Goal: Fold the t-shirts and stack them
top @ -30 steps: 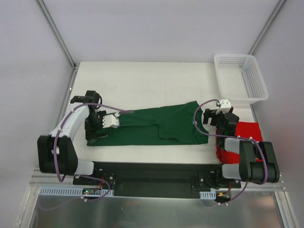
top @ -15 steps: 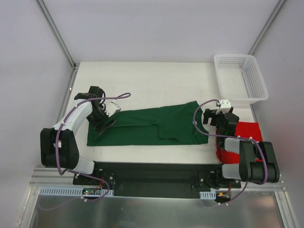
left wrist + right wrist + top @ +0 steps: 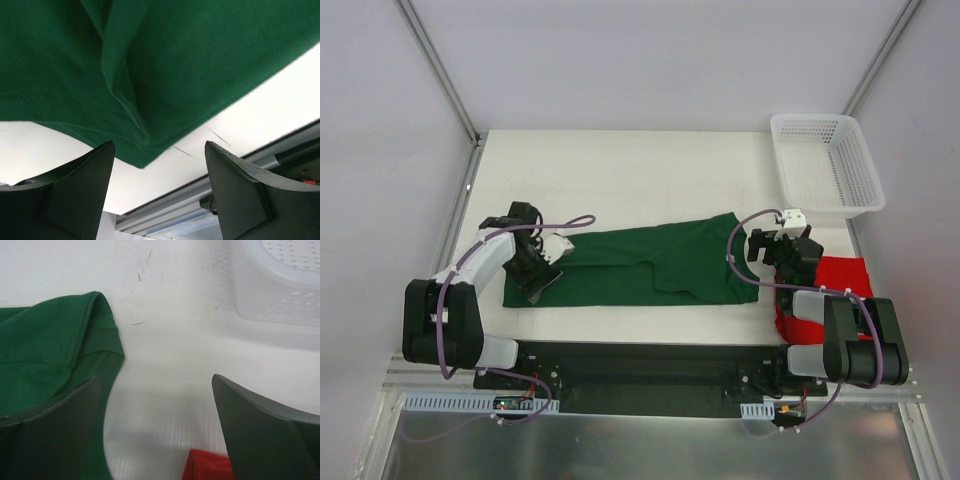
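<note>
No readable text, label, brand, number or sign in any of the views.

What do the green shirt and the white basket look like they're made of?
Green shirt: looks like soft matte knit, probably cotton jersey, given the stitched hem and limp folds. White basket: seemingly rigid moulded plastic, slightly glossy, with perforated walls.
</note>
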